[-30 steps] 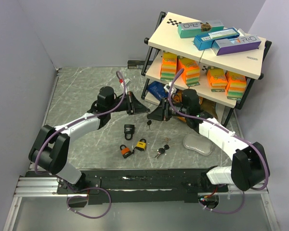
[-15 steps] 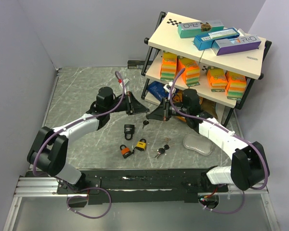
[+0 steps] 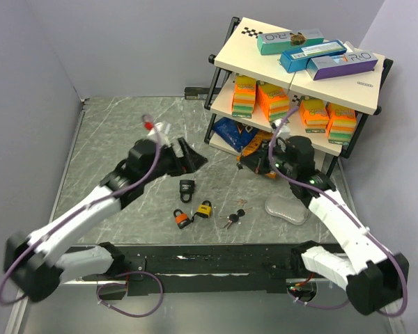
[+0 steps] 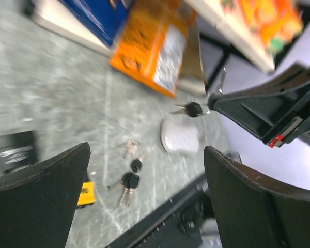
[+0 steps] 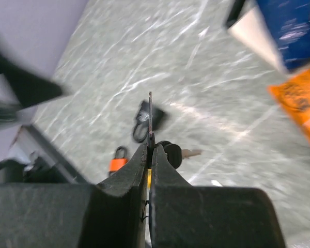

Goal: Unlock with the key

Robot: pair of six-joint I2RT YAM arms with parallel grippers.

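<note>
my right claw pinching key | left claw spread, empty | black padlock at 8 o'clock from key | nothing unlocked yet imo, insert + turn left

Box-laden shelf, grey pouch

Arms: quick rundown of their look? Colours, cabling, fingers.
White link shells with black joints and bases on left arm and right arm. A purple cable loops along each. The left gripper and right gripper are black, with broad tapering fingers. No lettering is readable.
</note>
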